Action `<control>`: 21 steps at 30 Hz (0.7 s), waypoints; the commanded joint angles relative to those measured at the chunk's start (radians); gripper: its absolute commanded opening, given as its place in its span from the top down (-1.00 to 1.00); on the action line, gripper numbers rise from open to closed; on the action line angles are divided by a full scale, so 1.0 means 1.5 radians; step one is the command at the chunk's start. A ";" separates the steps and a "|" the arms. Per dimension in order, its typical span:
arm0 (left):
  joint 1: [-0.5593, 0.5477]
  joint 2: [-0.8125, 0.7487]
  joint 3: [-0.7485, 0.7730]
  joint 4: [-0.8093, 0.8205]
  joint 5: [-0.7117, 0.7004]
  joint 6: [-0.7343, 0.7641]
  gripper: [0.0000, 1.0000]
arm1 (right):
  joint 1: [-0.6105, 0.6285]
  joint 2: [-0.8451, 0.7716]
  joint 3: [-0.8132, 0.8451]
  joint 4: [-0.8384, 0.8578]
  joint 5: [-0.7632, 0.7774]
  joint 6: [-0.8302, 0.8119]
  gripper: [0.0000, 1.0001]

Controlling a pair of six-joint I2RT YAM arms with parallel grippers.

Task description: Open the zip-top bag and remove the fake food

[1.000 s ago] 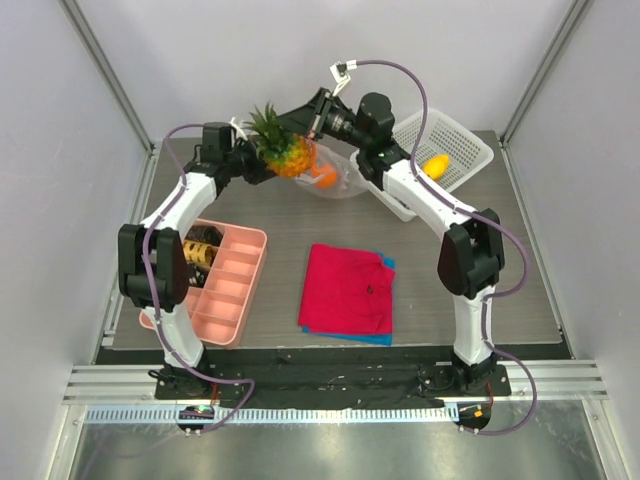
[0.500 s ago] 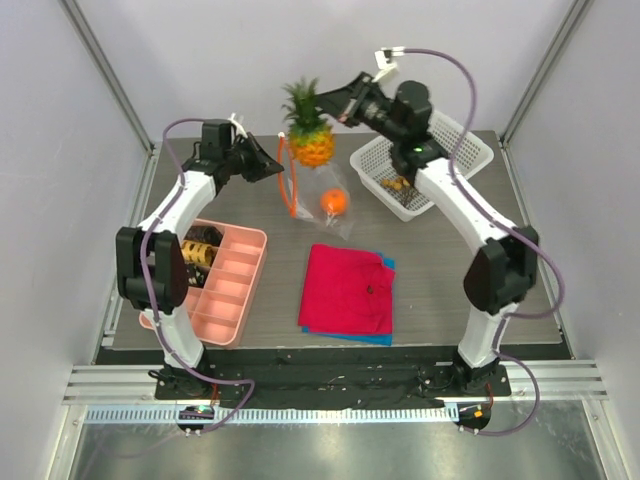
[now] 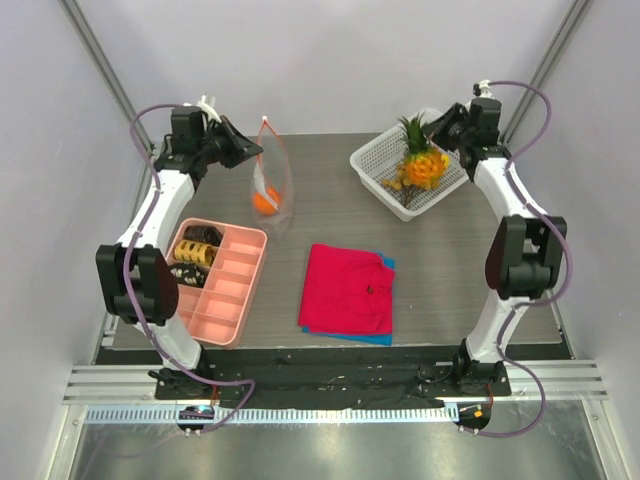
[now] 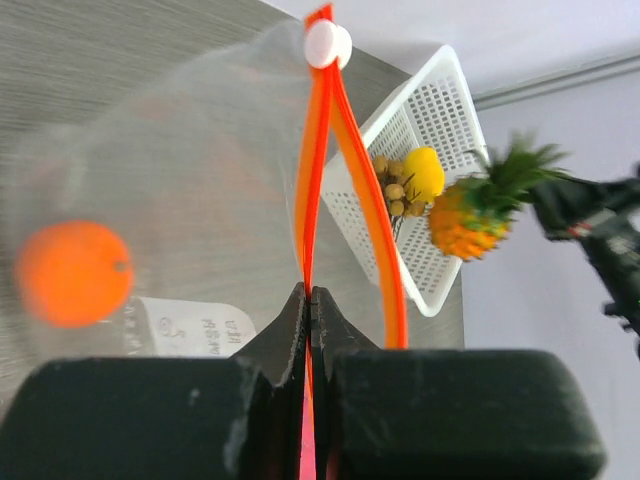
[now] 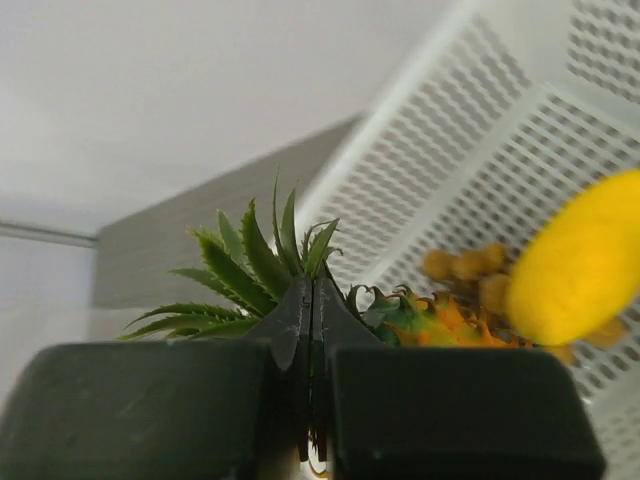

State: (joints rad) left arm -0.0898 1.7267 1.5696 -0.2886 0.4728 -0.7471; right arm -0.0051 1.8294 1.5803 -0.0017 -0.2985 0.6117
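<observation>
The clear zip-top bag [image 3: 272, 185] hangs open at back left, its orange-red zip strip [image 4: 318, 170] pinched in my shut left gripper [image 3: 255, 152]. An orange fruit [image 3: 263, 201] lies inside the bag, also showing in the left wrist view [image 4: 72, 272]. My right gripper [image 3: 432, 134] is shut on the green crown of the toy pineapple [image 3: 424, 166] and holds it over the white mesh basket [image 3: 372, 163]. In the right wrist view the crown leaves [image 5: 255, 262] stick out past the shut fingers. A yellow fruit [image 5: 585, 262] and brownish pieces [image 5: 470, 265] lie in the basket.
A pink compartment tray [image 3: 235, 290] with dark ringed pieces [image 3: 195, 250] sits at front left. A red cloth over a blue one [image 3: 348, 290] lies in the middle front. Grey walls and frame posts close the table's back and sides.
My right gripper has carried the pineapple out of the bag and rightward, down over the basket. My left gripper has swung left with the bag, the orange fruit still inside.
</observation>
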 commanded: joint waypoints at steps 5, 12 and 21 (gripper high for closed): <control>-0.001 0.029 0.017 0.017 0.045 -0.013 1.00 | -0.024 0.115 0.124 -0.218 0.136 -0.110 -0.03; -0.020 0.029 0.004 0.046 0.062 -0.033 1.00 | -0.015 0.061 0.136 -0.306 0.253 -0.162 -0.66; -0.059 0.032 -0.010 0.092 0.076 -0.056 1.00 | 0.103 -0.044 0.146 -0.350 0.320 -0.210 -0.92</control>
State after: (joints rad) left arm -0.1631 1.7847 1.5627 -0.2291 0.5495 -0.8070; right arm 0.0624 1.8683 1.7409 -0.4946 0.1596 0.3416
